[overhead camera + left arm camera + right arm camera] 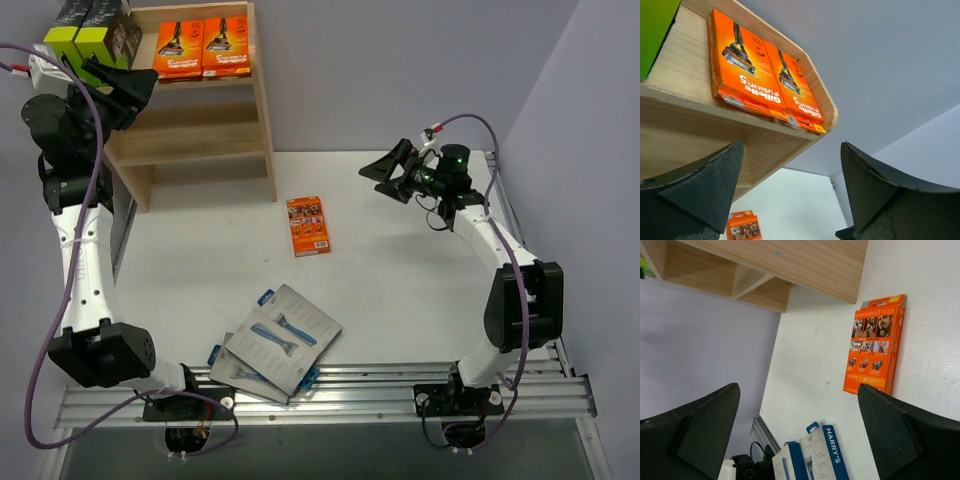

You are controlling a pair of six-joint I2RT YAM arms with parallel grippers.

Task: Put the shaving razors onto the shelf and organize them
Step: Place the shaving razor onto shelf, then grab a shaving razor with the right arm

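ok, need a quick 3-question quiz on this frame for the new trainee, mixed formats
1. How many orange packs lie on the top tier of the shelf?
2. True or false: the right gripper holds the loose orange pack.
3. The grey cards lie: A) on the lower tier B) on the table near the left arm's base C) on the top tier.
Key: 1) two; 2) false, it is open and empty; 3) B.

The left arm (82, 270) and right arm (497, 243) are wearing white link shells with black joint housings; purple cables (97, 150) are trailing along both, and the black fingers (700, 187) are showing scuffed edges.
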